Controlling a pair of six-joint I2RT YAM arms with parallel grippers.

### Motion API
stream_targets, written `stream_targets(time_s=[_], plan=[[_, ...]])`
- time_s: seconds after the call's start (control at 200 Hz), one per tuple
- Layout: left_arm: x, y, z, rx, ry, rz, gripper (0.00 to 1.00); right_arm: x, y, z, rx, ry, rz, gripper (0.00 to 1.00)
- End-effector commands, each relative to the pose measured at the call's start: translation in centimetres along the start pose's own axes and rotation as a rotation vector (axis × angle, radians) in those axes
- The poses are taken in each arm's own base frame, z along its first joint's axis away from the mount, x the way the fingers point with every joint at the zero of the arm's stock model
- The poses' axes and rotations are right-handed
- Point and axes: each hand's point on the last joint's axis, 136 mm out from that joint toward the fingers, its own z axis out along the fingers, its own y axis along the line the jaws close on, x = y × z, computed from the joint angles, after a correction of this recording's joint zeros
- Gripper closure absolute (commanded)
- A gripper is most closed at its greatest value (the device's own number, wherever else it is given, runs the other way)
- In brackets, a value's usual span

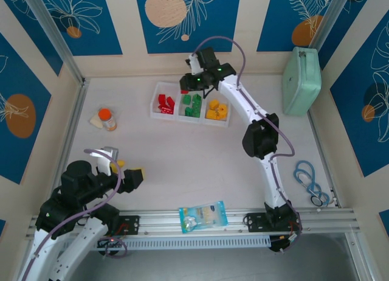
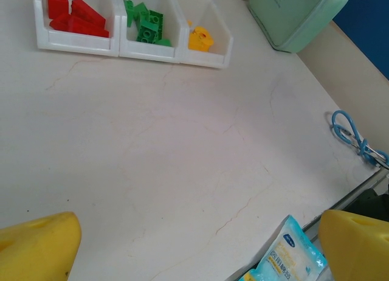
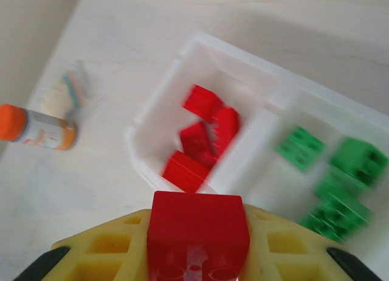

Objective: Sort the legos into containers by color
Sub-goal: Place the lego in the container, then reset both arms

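My right gripper (image 3: 198,247) is clamped on a red brick (image 3: 198,232). My right wrist camera shows this best. The brick sits tight between my yellow fingers (image 3: 103,250). Just past the brick is the white tray (image 3: 240,162). One box in it holds the red legos (image 3: 203,132). The box next to it holds the green legos (image 3: 334,177). They look blurry from here. A little bottle (image 3: 39,129) with an orange cap is on the table, off to the side.

The top camera shows more of the tray. It has three boxes in a row, and the last box holds the yellow legos (image 1: 216,109). From up there, my right gripper hangs at the far side of the tray, by the red and green boxes. The brick I hold is just a small red spot.

My left gripper (image 2: 194,256) is high up near my base, well apart from the tray. Its wrist camera shows its two yellow fingers spread wide, with bare table between them. That camera also sees a green case (image 2: 298,16) in the far corner and a clear bag (image 2: 289,256) close to one finger.
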Motion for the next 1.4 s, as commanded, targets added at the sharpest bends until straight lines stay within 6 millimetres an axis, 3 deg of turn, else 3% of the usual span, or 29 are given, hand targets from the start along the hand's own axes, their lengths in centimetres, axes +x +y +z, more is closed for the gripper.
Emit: stream_targets(time_s=[0.0,0.22,0.365,0.42,0.51,0.595,0.695,0.835,0.995,1.076,1.186,1.266,1.316,1.336,1.396], plan=[[-0.3,0.6,0.1,-0.032,-0.017,-0.007,0.0,0.1,1.0,3.6,-0.121,0.008,0.028,0.8],[-0.4,0.7,-0.1,-0.037,-0.03,-0.007,0.0,0.5,1.4,8.4,-0.22,0.006,0.081,0.79],[-0.3,0.7,0.0,-0.037,-0.026,-0.01,0.0,1.5,1.5,10.1,-0.27,0.028,0.131,0.69],[-0.4,0.7,0.0,-0.037,-0.025,-0.009,0.0,1.8,1.6,10.5,-0.272,0.035,0.129,0.61],[-0.3,0.7,0.1,-0.039,-0.024,-0.011,0.0,2.2,1.4,10.5,-0.266,0.049,0.121,0.29],[-0.3,0.8,0.0,-0.044,-0.025,-0.013,0.0,2.1,1.2,9.7,-0.245,0.057,0.108,0.19],[-0.4,0.9,0.0,-0.051,-0.027,-0.014,0.0,1.4,1.5,8.0,-0.229,0.053,0.093,0.08],[-0.5,1.5,-0.1,-0.082,-0.035,-0.022,0.0,0.2,3.0,4.4,-0.215,0.037,0.055,0.0],[-0.9,2.4,0.0,-0.135,-0.061,-0.02,0.0,-0.6,5.8,-1.3,-0.121,-0.003,-0.085,0.01],[-1.4,3.5,-0.2,-0.195,-0.089,-0.014,0.0,-0.4,6.3,-4.1,0.012,-0.037,-0.217,0.01],[-2.9,5.5,-0.6,-0.31,-0.19,-0.001,0.0,1.0,5.8,-7.3,0.219,-0.085,-0.382,0.01],[-4.5,7.4,-0.8,-0.397,-0.33,-0.037,0.0,3.3,4.5,-8.8,0.33,-0.132,-0.488,0.01],[-5.1,8.6,-0.8,-0.443,-0.41,-0.096,0.01,4.4,4.1,-10.9,0.369,-0.21,-0.546,0.01],[-5.2,8.9,-0.5,-0.452,-0.428,-0.104,0.0,5.6,3.2,-11.0,0.386,-0.219,-0.558,0.01],[-5.3,10.2,0.3,-0.495,-0.463,-0.132,0.0,7.2,0.6,-13.8,0.448,-0.305,-0.51,0.01]])
